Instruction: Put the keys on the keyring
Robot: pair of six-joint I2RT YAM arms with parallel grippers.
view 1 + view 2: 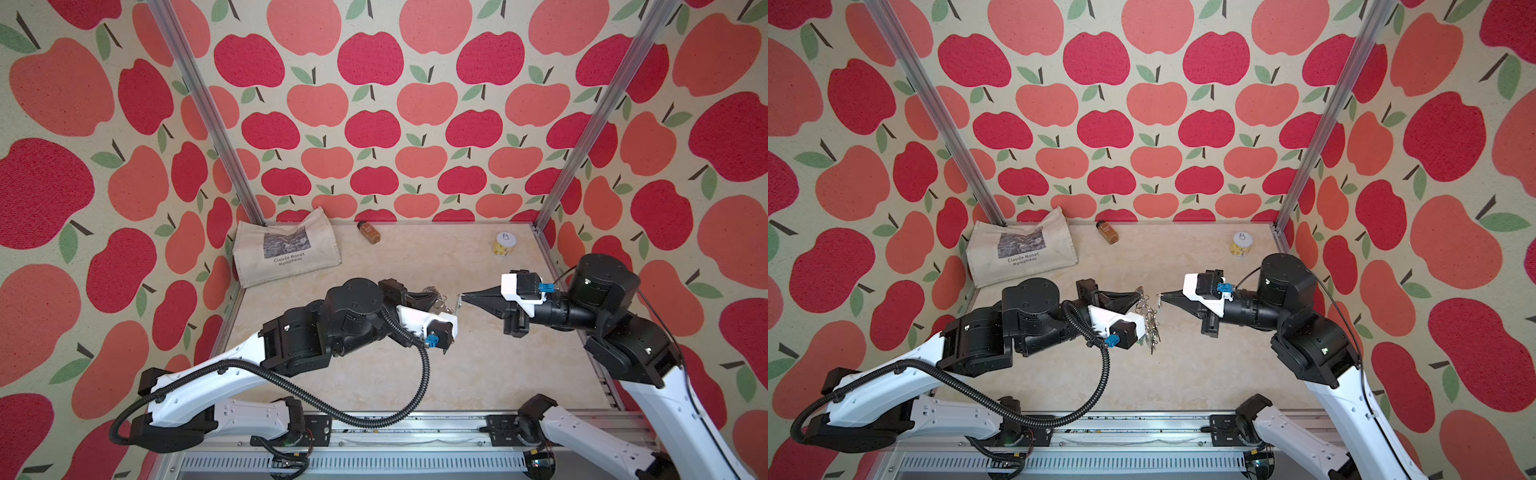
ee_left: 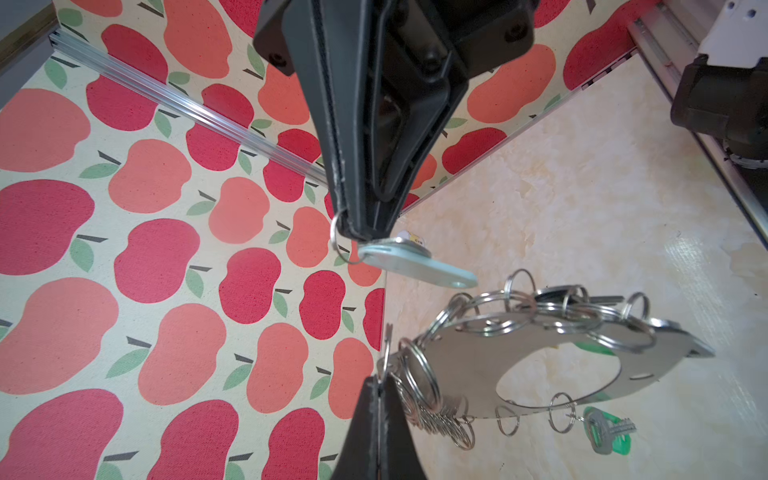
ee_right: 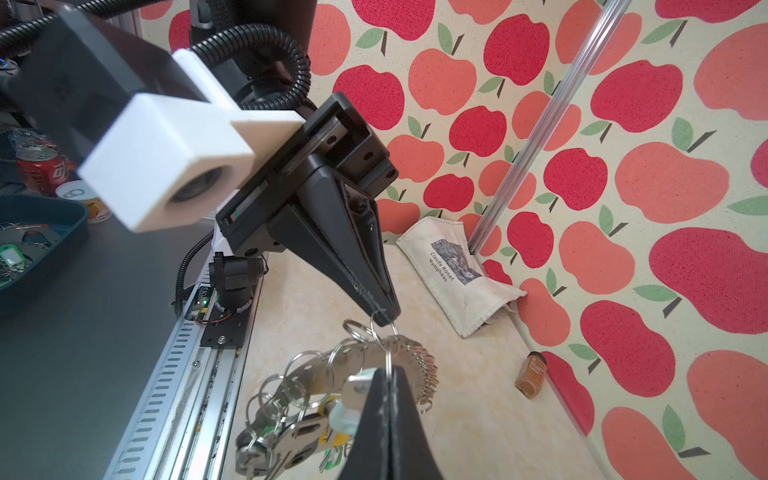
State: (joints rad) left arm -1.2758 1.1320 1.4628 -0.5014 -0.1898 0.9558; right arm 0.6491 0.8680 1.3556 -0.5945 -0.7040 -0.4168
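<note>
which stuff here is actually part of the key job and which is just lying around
In the job:
- keys, pinched by their ring in the right gripper
- keyring, held by one of its rings in the left gripper

Lying about:
- bag
- spice jar
- tin

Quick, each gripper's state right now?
Left gripper: closed on a split ring of the grey metal oval keyring.
Right gripper: closed on the ring of the pale mint-tagged key.

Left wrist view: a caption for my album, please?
Left gripper pinches a keyring split ring; right gripper holds the pale-tagged key by its ring.
</note>
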